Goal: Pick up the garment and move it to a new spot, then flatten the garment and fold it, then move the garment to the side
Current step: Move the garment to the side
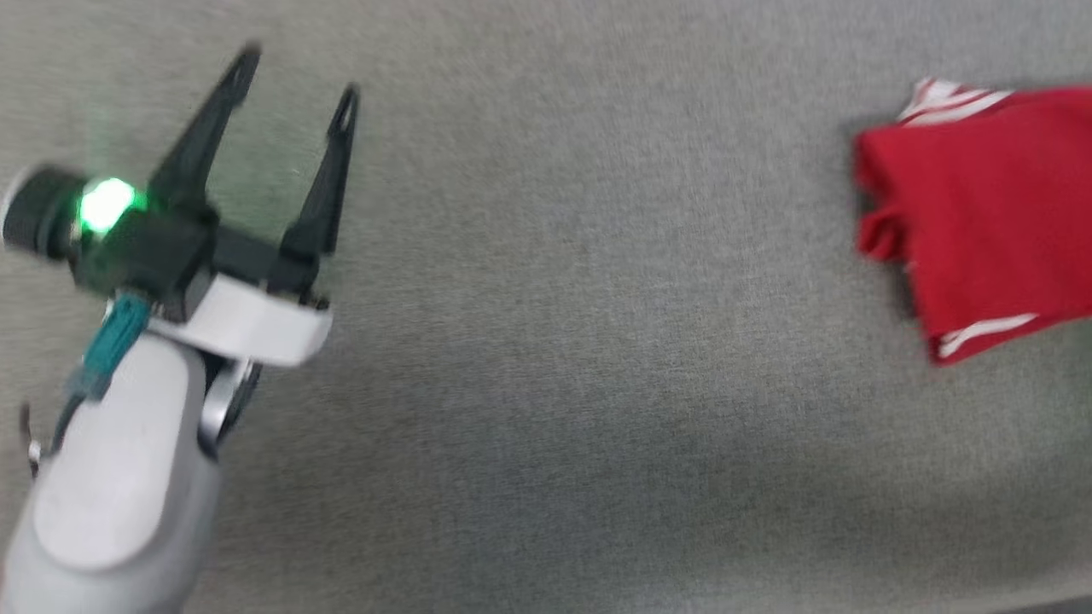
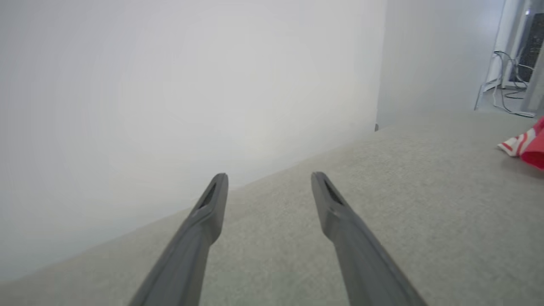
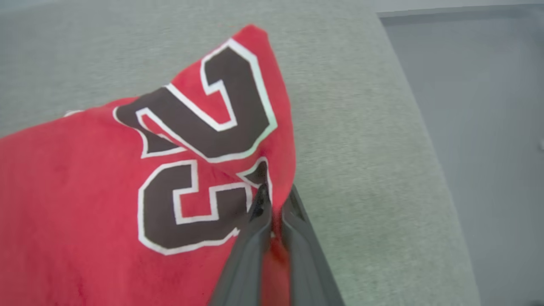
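- Head view: left end effector at upper left over the grey tabletop, its 2 dark fingers spread wide apart w/ nothing between them. Green light glowing on the wrist block, pale forearm running down to the lower-left corner.
- Head view: garment lies bunched at the far right, cut off by the frame edge. Red cloth, white stripe trim showing at its top and bottom edges. Well apart from the left end effector. Pic is a bit blurred.
- Left wrist view: left end effector w/ jaws apart, holding nothing, above bare tabletop. Plain white wall behind. A corner of the garment, red w/ white stripes, pokes in at the right edge. Cables in the far upper right.
- Right wrist view: right end effector is clamped on the garment near its edge; red cloth shows squeezed between the 2 fingers.
- Right wrist view: cloth rises to a peak above the grip, black "23" outlined in white across it, creased. Rest of the garment spreads to the left and bottom.
- Right wrist view: tabletop under and beside it; its edge runs down the right, grey floor beyond.
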You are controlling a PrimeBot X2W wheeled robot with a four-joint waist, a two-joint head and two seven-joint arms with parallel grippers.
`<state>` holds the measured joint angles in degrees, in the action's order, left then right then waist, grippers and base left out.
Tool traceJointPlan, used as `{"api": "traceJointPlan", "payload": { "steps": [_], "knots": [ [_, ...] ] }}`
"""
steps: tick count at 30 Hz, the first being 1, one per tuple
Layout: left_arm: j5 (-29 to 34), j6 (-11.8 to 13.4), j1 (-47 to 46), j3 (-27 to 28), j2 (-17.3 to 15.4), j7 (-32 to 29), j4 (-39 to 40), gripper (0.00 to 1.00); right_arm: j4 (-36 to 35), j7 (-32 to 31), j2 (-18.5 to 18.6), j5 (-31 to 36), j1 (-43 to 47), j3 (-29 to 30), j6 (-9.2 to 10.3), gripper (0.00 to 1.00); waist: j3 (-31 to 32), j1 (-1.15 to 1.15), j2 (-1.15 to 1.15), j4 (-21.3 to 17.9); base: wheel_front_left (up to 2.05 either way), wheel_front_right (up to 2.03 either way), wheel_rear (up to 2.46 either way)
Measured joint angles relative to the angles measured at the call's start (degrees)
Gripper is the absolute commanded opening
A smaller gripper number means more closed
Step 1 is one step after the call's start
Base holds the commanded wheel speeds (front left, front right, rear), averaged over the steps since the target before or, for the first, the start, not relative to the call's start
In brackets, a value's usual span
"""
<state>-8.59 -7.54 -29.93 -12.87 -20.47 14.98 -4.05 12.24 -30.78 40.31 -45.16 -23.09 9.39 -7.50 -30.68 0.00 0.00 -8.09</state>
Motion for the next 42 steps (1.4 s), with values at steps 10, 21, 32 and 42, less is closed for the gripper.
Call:
{"api": "traceJointPlan", "payload": {
  "steps": [10, 21, 32, 42],
  "knots": [
    [0.0, 0.0, -18.6, -11.5, -4.7, 0.0, -1.2, 1.0, 16.2, 10.0, 1.0, 8.3, -12.5, 3.6, -0.01, 0.0, -9.7, 0.0, 0.0, -3.6, 0.0, 0.0, 0.0],
    [-1.1, 0.0, -28.6, -16.0, -6.3, 0.0, -2.0, 1.0, 33.4, 16.9, -0.1, 17.5, -25.5, 4.5, 0.0, 0.0, -15.3, 0.0, 0.0, -4.8, 0.0, 0.0, 0.0],
    [-1.4, 0.1, -26.7, -14.7, -5.6, 0.0, -2.9, 1.0, 38.1, 20.3, -0.6, 18.9, -28.5, 1.2, 0.0, 1.0, -13.3, 0.0, 0.0, -4.5, 0.0, 0.0, 0.0],
    [-2.5, 2.3, -13.5, -9.2, -1.7, 0.0, -3.9, 1.0, 29.8, 22.7, -0.6, 18.3, -25.5, -9.9, 0.0, 1.0, -4.4, 0.0, 0.0, -2.4, 0.0, 0.0, 0.0]
  ]
}}
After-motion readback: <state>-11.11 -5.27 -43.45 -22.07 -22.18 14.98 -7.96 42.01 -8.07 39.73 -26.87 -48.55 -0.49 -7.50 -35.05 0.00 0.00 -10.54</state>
